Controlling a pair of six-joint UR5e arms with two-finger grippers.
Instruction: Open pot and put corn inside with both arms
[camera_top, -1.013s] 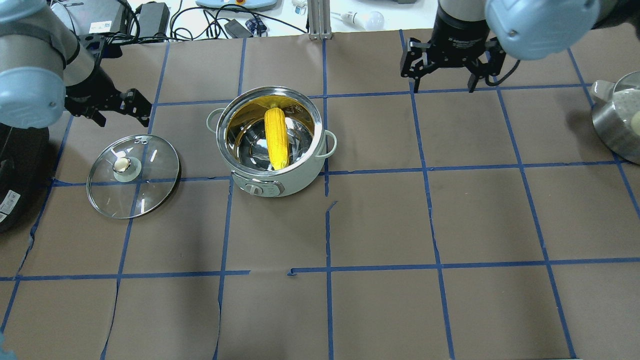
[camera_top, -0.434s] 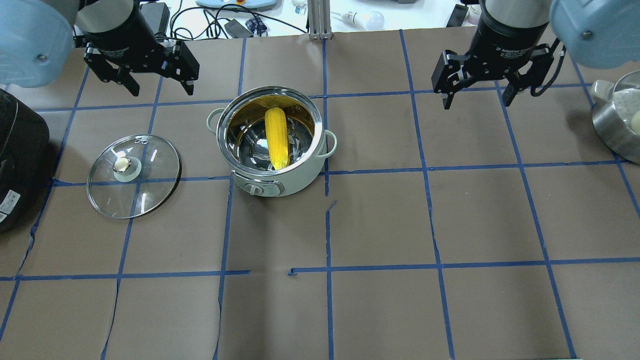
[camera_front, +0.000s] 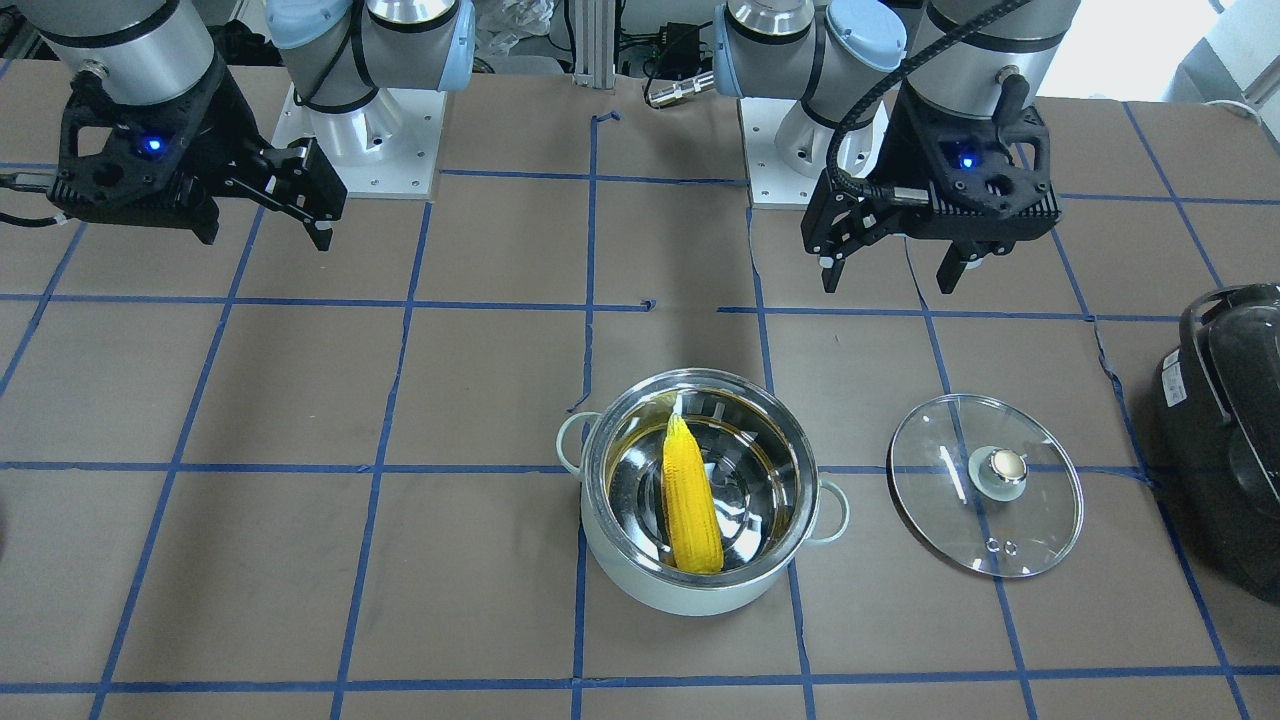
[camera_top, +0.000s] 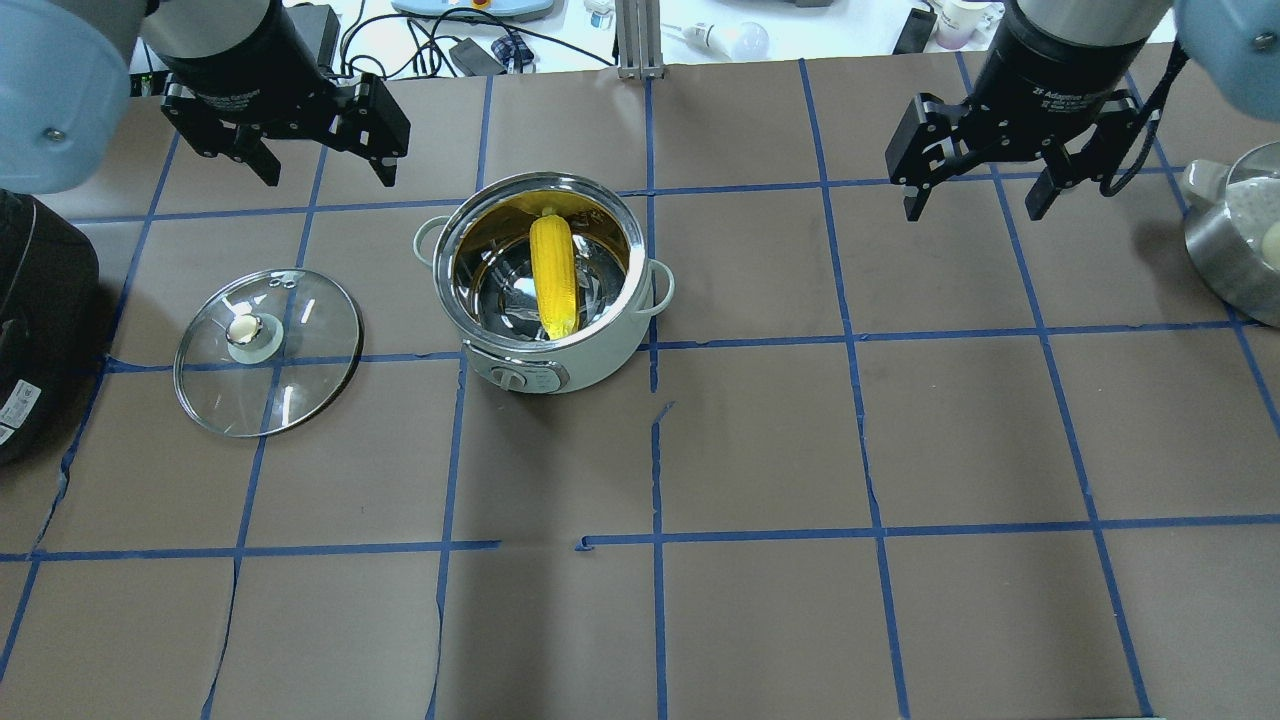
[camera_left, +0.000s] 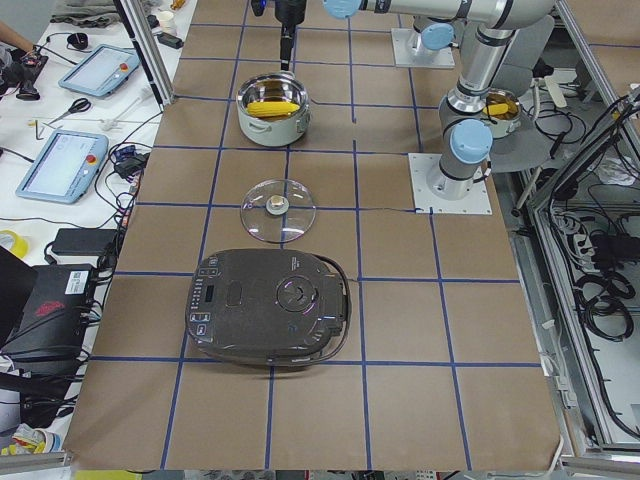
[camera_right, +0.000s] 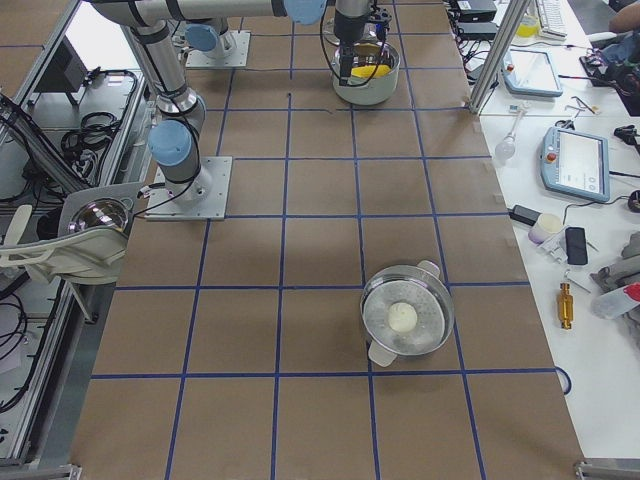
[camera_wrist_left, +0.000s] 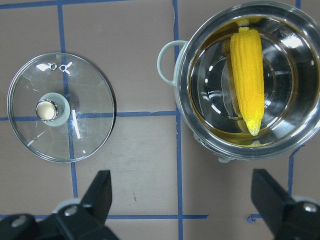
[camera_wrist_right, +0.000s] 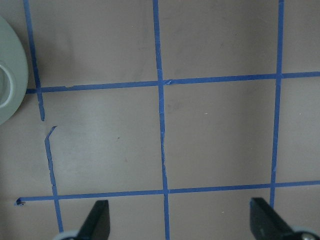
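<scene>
The mint-green pot stands open left of the table's middle. The yellow corn lies inside it on the steel bottom, also seen in the front view and the left wrist view. The glass lid lies flat on the table to the pot's left, knob up. My left gripper is open and empty, high above the table beyond the lid and pot. My right gripper is open and empty, high over the far right of the table, well away from the pot.
A large black appliance sits at the left edge, close to the lid. A steel pot with a pale item inside stands at the right edge. Cables and devices lie beyond the far edge. The table is brown paper with a blue tape grid.
My left gripper has moved from beside the lid towards the far side and the pot. My right gripper has shifted to the right. Both stay open; pot, corn and lid have not moved.
</scene>
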